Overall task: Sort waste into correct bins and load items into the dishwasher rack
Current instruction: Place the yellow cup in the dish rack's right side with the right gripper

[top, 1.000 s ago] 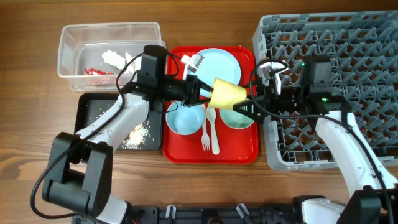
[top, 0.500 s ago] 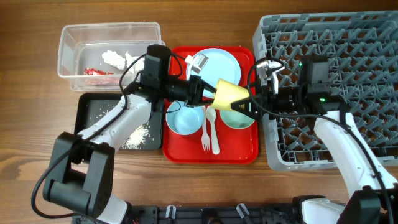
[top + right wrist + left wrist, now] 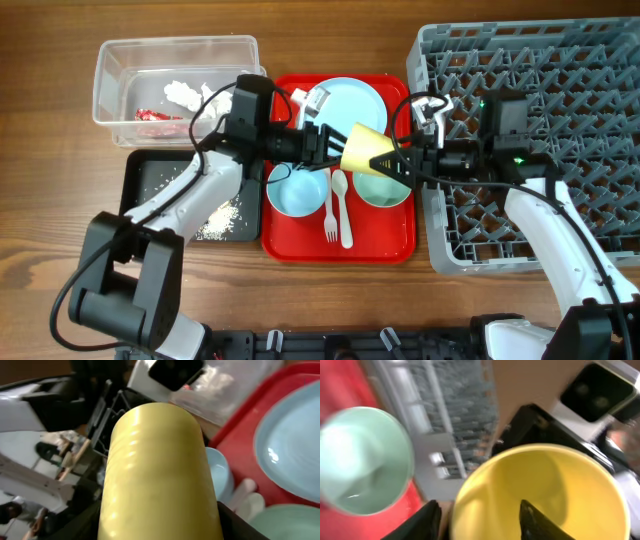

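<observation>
**Yellow cup point(image 3: 366, 152) held by the right end effector as the left end effector point(image 3: 335, 148) lets go above the red tray point(image 3: 385, 238)**

Glossy and smooth-walled, the tapering yellow cup lies tilted on its side over the red tray's 3 o'clock half. Its mouth faces 9 o'clock and its base faces 3 o'clock. The left end effector is opening to release the rim, one finger inside the wall and one outside. The right end effector's fingers grip the base from 3 o'clock.

On the tray, the mint green bowl point(image 3: 382, 192) sits at 4 o'clock and the pale blue bowl point(image 3: 297, 190) at 8 o'clock. The white fork point(image 3: 329, 218) and spoon point(image 3: 343, 210) lie side by side between them. The round pale blue plate point(image 3: 352, 100) fills the 12 o'clock end.

The tray's 3 o'clock rim runs just beside the wall of the grey lattice dishwasher rack point(image 3: 560, 60), which takes up 1 to 4 o'clock of the overhead view. At 10 o'clock, the clear tub point(image 3: 175, 48) holds a red wrapper point(image 3: 152, 114) and crumpled white tissue point(image 3: 185, 95). Just at the tub's 6 o'clock, the shallow black tray point(image 3: 150, 178) carries pale crumbs point(image 3: 215, 218) near its 5 o'clock corner.

Bare wooden tabletop point(image 3: 50, 200) shows in a wide band at 9 o'clock.
</observation>
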### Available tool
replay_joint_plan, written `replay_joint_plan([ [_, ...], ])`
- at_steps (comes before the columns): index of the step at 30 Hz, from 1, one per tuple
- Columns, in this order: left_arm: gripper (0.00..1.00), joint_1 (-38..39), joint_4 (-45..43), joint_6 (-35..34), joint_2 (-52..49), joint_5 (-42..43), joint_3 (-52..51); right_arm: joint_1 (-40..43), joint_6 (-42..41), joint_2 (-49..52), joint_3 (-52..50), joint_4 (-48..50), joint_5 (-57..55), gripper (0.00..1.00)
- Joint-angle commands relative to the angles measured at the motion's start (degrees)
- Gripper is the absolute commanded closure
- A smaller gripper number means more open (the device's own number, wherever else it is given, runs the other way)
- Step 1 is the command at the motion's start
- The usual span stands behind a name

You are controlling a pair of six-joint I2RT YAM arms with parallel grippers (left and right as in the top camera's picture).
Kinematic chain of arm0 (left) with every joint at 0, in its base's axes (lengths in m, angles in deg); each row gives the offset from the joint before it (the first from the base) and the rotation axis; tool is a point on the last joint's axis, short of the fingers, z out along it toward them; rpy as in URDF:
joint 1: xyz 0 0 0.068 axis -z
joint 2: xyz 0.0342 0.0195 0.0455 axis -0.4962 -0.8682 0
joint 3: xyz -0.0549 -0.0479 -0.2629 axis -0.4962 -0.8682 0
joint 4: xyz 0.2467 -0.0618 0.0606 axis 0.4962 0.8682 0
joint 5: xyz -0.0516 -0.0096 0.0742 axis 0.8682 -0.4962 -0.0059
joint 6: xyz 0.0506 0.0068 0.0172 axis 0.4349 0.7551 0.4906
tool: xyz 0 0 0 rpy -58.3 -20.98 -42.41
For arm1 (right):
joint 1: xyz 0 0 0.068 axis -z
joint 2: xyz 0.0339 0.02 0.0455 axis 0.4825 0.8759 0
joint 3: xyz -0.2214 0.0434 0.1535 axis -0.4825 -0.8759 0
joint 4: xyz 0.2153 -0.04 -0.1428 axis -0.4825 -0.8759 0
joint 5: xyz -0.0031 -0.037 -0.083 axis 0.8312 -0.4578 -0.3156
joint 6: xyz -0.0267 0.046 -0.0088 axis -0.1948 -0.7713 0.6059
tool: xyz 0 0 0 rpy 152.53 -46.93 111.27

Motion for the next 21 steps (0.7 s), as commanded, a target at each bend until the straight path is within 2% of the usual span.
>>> replay_joint_plan([
  [1,0.42,-3.8,8.2,9.5,0.4,-13.5,-0.1,-0.2,-4.0,-0.2,0.9,-0.8,-11.2,0.63],
  [3,0.39,-7.3,14.5,13.1,1.9,-20.1,-0.1,0.3,-3.9,-1.6,3.3,-5.4,-17.4,0.63],
  [5,0.37,-11.2,21.5,17.5,5.4,-27.7,-0.1,1.9,-3.9,-3.1,10.4,-17.0,-28.5,0.72],
  [7,0.37,-13.5,26.8,18.4,9.1,-33.4,-0.1,4.0,-4.8,-3.2,17.5,-26.3,-36.0,0.94],
  [8,0.37,-14.1,28.8,18.6,10.4,-35.8,-0.1,4.9,-5.8,-3.2,19.9,-29.2,-38.8,0.96],
  [13,0.35,-15.1,36.9,19.8,20.4,-50.4,-0.1,15.0,-9.4,-3.1,31.4,-44.7,-57.2,0.96],
  [19,0.33,-15.1,37.4,19.8,23.2,-51.9,-0.1,34.5,-10.0,4.6,41.7,-53.7,-65.6,0.96],
  [21,0.33,-15.1,37.4,19.8,23.2,-51.9,-0.1,40.2,-13.8,9.0,43.6,-53.1,-69.4,0.96],
])
